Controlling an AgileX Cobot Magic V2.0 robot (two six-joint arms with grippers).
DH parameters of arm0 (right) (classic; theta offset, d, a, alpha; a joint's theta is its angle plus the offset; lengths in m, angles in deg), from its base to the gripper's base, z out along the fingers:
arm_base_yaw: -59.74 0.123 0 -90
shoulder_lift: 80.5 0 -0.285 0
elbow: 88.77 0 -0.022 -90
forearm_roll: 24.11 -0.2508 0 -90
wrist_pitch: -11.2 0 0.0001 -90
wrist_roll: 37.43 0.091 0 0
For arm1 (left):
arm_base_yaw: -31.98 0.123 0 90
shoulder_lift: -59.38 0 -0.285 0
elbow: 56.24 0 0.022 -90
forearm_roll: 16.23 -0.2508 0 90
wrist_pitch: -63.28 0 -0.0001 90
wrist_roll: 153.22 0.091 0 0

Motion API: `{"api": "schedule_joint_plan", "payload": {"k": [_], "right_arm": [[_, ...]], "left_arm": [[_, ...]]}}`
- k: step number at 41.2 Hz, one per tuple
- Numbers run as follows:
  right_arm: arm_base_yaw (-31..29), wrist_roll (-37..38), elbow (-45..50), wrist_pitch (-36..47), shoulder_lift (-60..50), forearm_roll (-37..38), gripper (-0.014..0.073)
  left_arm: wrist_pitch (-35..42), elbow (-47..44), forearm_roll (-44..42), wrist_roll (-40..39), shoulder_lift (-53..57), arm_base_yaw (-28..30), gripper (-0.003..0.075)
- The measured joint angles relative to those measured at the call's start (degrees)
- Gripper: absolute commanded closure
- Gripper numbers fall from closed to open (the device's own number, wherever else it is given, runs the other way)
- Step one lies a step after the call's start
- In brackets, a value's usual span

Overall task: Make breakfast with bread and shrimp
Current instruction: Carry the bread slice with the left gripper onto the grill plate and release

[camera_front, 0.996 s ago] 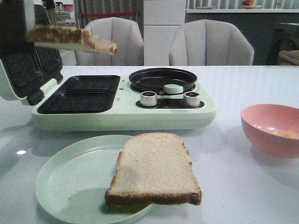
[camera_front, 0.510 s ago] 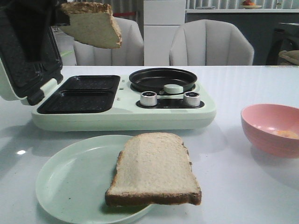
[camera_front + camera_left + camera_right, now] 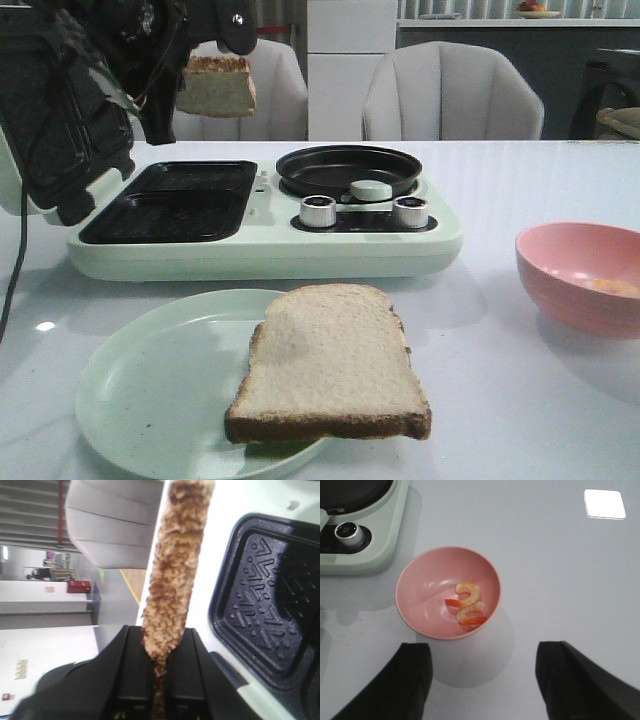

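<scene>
1. Brown-crusted bread slice [image 3: 214, 86] hangs in the air above the far left part of the breakfast maker [image 3: 265, 225], pinched on edge by the left tool [image 3: 159, 652]; in the left wrist view its crust runs up from between the two black fingers [image 3: 132, 670], which press on it from both sides
2. Below it the two dark sandwich plates [image 3: 180, 202] lie uncovered, with the patterned lid [image 3: 62, 120] standing raised at the left
3. To the right of the plates on the same pale green appliance sit a round black pan [image 3: 348, 170], two silver knobs [image 3: 318, 212] and a pale green oval knob [image 3: 370, 189]
4. Second bread slice [image 3: 332, 365] lies flat on the pale green plate [image 3: 150, 390] at the near edge of the white surface [image 3: 520, 400], its right side reaching past the plate's rim
5. Pink bowl [image 3: 448, 592] stands on the surface to the right of the appliance, apart from it, and holds two curled shrimp [image 3: 468, 603] touching each other
6. Right tool [image 3: 485, 680] hovers on the near side of the bowl with its fingers spread wide and nothing between them
</scene>
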Motion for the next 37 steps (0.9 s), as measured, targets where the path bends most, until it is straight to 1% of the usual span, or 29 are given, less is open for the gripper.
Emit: {"api": "schedule_joint_plan", "payload": {"k": [5,10,20,24,27,30,34,36,37], "right_arm": [[0.0,0.0,0.0,0.0,0.0,0.0,0.0046],[0.0,0.0,0.0,0.0,0.0,0.0,0.0046],[0.0,0.0,0.0,0.0,0.0,0.0,0.0046],[0.0,0.0,0.0,0.0,0.0,0.0,0.0046],[0.0,0.0,0.0,0.0,0.0,0.0,0.0046],[0.0,0.0,0.0,0.0,0.0,0.0,0.0046],[0.0,0.0,0.0,0.0,0.0,0.0,0.0046],[0.0,0.0,0.0,0.0,0.0,0.0,0.0046],[0.0,0.0,0.0,0.0,0.0,0.0,0.0046]], "left_arm": [[3.3,3.1,-0.3,0.0,-4.6,2.4,0.0622],[4.7,4.9,-0.5,0.0,-8.5,3.8,0.0622],[5.5,5.4,-0.7,0.0,-12.2,4.3,0.062],[5.8,5.4,-0.9,0.0,-12.3,4.3,0.0594],[6.2,5.2,-1.0,0.0,-12.3,4.3,0.053],[6.5,5.2,-1.3,0.0,-12.3,4.3,0.043],[7.2,5.2,-1.4,0.0,-12.3,4.3,0.0269],[7.3,5.1,-1.4,0.0,-12.2,4.3,0.0209],[7.4,4.8,-1.4,0.0,-12.1,4.3,0.0192]]}}
